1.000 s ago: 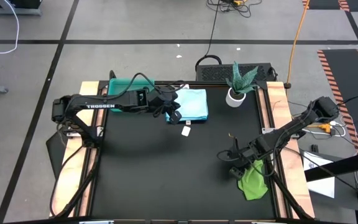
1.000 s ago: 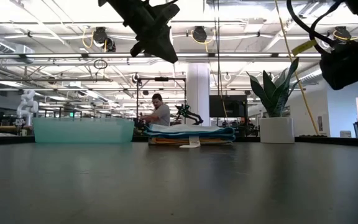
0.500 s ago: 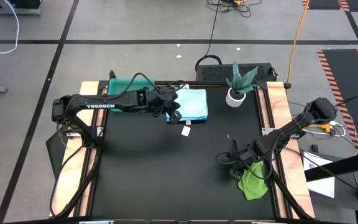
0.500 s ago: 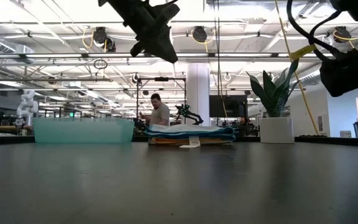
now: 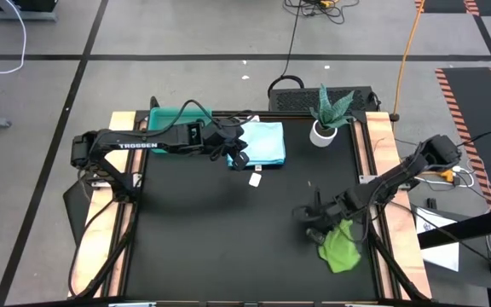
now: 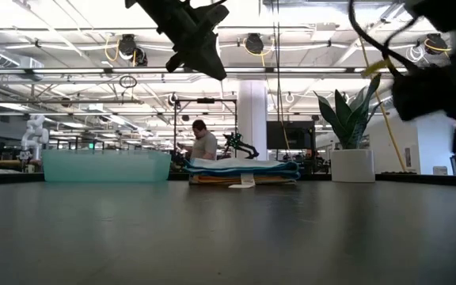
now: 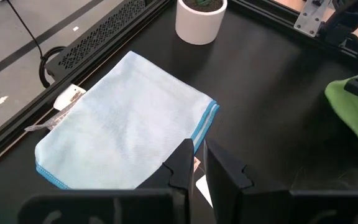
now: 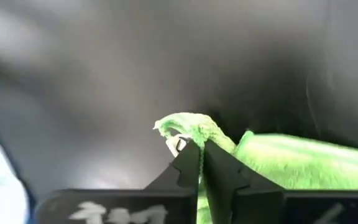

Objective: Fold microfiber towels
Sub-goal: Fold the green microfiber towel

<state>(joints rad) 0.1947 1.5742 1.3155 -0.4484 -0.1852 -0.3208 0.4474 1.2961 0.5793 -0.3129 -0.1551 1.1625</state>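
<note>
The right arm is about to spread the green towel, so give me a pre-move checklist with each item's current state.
1. Right gripper pinching the green towel by an edge: ok.
2. Towel fully lifted off the table: cannot tell.
3. Open table in front of the towel for laying it flat: ok.
4. Left gripper parked over the folded stack, away from the right arm: ok.
5. Potted plant outside the right arm's likely path: ok.

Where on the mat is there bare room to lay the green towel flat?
The mat's middle and near-left are bare. The far edge holds the tray, towel stack and plant pot; the right gripper holds the green towel near-right.
</note>
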